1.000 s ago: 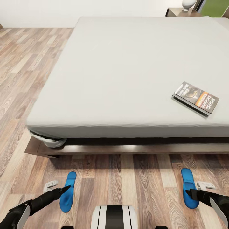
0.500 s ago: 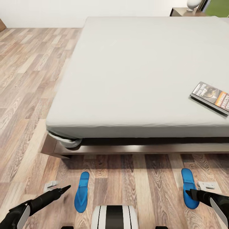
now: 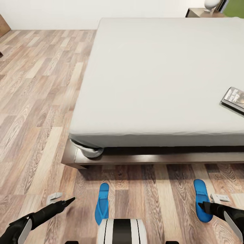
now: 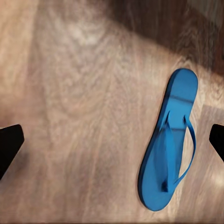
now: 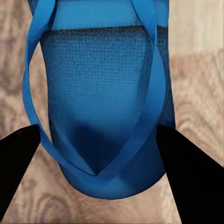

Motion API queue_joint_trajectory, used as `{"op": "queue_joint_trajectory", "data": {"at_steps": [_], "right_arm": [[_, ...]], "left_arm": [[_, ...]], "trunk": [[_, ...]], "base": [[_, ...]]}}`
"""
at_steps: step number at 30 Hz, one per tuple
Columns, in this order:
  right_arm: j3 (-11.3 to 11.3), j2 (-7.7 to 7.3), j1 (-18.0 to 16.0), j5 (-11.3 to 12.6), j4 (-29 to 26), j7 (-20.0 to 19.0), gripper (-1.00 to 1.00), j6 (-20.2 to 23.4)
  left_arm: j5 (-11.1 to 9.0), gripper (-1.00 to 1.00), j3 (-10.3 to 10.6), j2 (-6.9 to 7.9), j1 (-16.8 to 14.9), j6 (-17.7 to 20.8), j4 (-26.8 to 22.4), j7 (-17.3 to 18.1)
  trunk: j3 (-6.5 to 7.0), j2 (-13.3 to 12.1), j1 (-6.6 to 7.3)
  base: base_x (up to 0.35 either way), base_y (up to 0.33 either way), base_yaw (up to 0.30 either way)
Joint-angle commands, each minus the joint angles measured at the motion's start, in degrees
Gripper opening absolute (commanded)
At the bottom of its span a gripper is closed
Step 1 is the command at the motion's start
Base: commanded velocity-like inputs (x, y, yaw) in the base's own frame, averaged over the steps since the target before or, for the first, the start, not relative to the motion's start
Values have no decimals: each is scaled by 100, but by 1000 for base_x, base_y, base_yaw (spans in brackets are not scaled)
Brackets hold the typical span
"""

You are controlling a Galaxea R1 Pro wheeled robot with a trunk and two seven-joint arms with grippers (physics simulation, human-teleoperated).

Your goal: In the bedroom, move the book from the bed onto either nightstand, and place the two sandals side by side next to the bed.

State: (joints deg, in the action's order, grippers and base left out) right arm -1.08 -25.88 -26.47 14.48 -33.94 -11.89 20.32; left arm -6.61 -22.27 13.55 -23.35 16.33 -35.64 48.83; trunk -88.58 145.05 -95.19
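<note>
The light-grey bed (image 3: 152, 74) on its dark wooden frame (image 3: 152, 158) lies ahead of me. The book (image 3: 234, 98) rests on the mattress, cut off by the picture's right edge. One blue sandal (image 3: 101, 203) (image 4: 170, 144) lies flat on the floor in front of the bed's foot. My left gripper (image 3: 62, 200) (image 4: 112, 140) hovers open to its left, apart from it. The other blue sandal (image 3: 202, 200) (image 5: 102, 93) sits between the fingers of my right gripper (image 3: 210, 201) (image 5: 98, 158), which is shut on it just above the floor.
A dark nightstand (image 3: 203, 13) with a white object (image 3: 210, 4) on top stands at the far right beside the bed. Wood-plank floor (image 3: 37, 101) stretches wide to the left of the bed. My white base (image 3: 122, 231) sits at the bottom centre.
The camera has slid left along the bed's foot, so bed, book and floor sandal shift right in the picture. The right sandal keeps its place at my right gripper, travelling with it.
</note>
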Motion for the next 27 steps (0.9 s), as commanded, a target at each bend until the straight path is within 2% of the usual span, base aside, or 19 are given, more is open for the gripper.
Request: {"op": "queue_joint_trajectory", "data": {"at_steps": [1, 4, 14, 18, 27], "right_arm": [[-9, 0, 1, 37, -5, 121, -100, 14], [-6, 16, 1, 37, 1, 491, -100, -16], [-6, 29, 1, 22, 2, 634, -100, -19], [-6, 60, 1, -9, 2, 1115, -100, -19], [0, 65, 1, -12, 2, 1206, -100, -19]], "left_arm": [[-42, 100, -6, 2, -3, 55, 5, 17], [-42, 100, -8, 2, -3, 55, 5, 14], [-42, 100, -14, 7, -3, 61, 5, 12], [-42, 100, -14, 7, -3, 64, 5, 12], [-42, 100, -14, 7, -3, 72, 5, 14]], "trunk": [[-3, 1, 1], [-3, 1, 1], [-3, 1, 1], [-3, 1, 1], [-3, 1, 1]], "base": [[0, 282, 0], [0, 282, 0], [0, 282, 0], [0, 283, 0], [0, 284, 0]]}}
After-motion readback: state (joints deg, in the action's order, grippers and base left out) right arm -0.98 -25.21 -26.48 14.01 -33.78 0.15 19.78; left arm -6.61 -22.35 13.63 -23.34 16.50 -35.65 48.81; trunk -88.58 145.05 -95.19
